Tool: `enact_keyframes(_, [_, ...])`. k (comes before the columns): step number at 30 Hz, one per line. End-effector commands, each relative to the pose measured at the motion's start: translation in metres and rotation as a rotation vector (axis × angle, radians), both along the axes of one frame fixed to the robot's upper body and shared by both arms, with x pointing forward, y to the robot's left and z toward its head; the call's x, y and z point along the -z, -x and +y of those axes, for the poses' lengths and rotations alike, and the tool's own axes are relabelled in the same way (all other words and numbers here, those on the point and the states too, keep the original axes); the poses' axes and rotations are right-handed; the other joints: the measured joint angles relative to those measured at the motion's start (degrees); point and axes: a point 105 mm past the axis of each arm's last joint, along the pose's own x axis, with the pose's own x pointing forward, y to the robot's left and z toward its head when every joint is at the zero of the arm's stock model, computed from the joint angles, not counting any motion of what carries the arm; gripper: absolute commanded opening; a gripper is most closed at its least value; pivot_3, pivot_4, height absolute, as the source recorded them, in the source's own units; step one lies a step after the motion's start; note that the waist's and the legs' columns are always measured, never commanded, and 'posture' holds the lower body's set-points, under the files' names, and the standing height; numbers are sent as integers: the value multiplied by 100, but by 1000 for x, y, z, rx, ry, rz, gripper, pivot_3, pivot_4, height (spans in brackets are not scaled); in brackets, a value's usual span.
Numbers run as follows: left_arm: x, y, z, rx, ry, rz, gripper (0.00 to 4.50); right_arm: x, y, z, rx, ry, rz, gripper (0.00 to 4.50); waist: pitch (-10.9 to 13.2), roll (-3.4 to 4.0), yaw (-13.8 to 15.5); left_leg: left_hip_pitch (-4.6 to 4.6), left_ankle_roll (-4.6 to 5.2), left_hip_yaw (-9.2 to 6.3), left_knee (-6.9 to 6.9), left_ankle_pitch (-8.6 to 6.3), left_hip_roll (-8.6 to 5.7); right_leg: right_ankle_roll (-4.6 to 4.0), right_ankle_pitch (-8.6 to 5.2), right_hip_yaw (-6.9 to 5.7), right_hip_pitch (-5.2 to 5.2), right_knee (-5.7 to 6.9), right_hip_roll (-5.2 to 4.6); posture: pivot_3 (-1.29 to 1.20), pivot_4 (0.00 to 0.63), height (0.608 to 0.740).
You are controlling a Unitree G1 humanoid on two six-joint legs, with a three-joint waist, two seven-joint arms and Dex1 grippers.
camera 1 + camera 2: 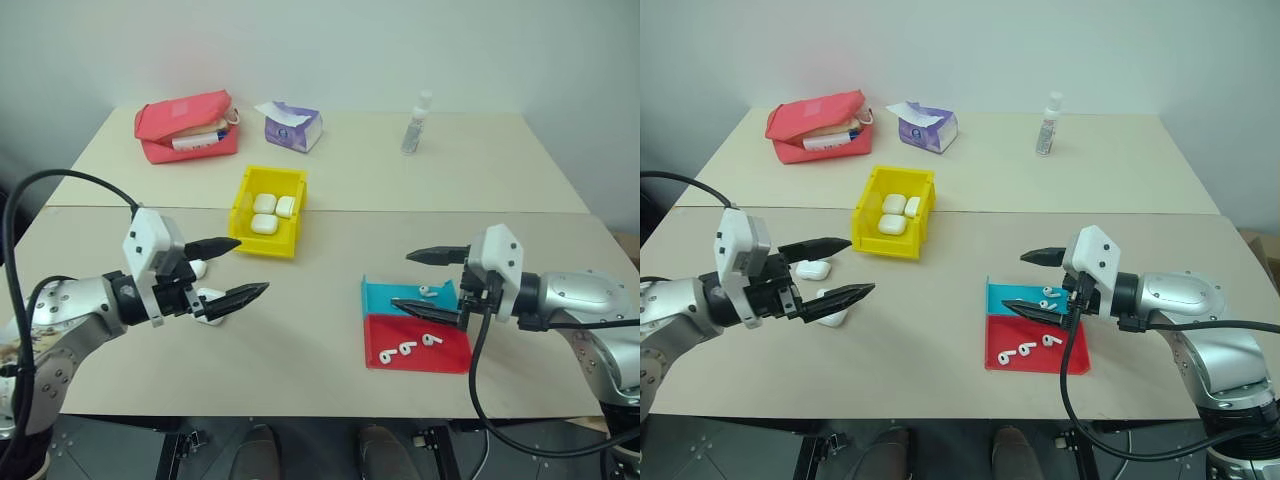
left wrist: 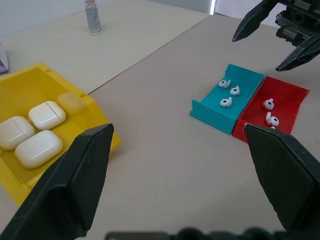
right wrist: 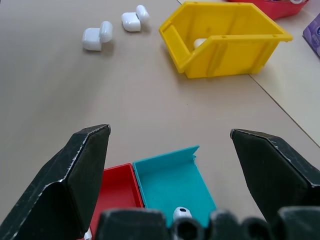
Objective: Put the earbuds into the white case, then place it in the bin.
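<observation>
Left gripper (image 1: 837,268) hovers over the beige tabletop (image 1: 300,320), black fingers spread wide, nothing between them. Two small glossy white rounded earbud cases with lids flipped open sit on the table right by it: one (image 1: 813,269) behind the upper finger, the other (image 1: 832,317) partly hidden behind the lower finger. In the right wrist view they lie near each other, apart from the bin.

Right gripper (image 1: 418,280) is also wide open and empty, hanging above the shallow turquoise plastic tray (image 1: 385,295) and the shallow red plastic tray (image 1: 450,352), which touch side by side.

Tiny glossy white earbuds: three in the turquoise tray (image 2: 226,92), three in the red one (image 1: 405,349).

Small bright yellow rectangular plastic bin (image 1: 248,189) stands mid-table, between and beyond the grippers, with three closed white cases (image 2: 32,132) inside.
</observation>
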Motion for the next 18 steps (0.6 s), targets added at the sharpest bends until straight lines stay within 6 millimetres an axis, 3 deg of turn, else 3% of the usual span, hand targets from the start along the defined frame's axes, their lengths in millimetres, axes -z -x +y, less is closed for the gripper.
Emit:
enact_keyframes(1, [-7, 0, -1, 5, -27, -43, 4500, -15, 4, 2, -23, -4, -81, 4478, 0, 0, 0, 0, 0, 0, 0, 0, 0, 0, 0, 0, 0, 0, 0, 0, 150, 740])
enact_keyframes(10, [-16, 8, 7, -29, 19, 37, 4500, -13, 2, 4, -15, -13, -92, 4478, 0, 0, -3, 0, 0, -1, 0, 0, 0, 0, 0, -1, 0, 0, 0, 0, 150, 740])
enact_keyframes(13, [-12, 8, 4, -118, -138, -31, 4500, -13, -1, 6, -11, -16, -97, 4478, 1, -2, -1, -1, 0, -2, 0, 0, 0, 0, 0, -1, 0, 0, 0, 0, 150, 740])
enact_keyframes(18, [-6, -3, 17, -201, -232, 94, 4500, -16, -2, 7, -8, -11, -102, 4478, 1, -1, 8, 3, 0, -2, 0, 0, 0, 0, 0, -1, 0, 4, 0, 0, 150, 740])
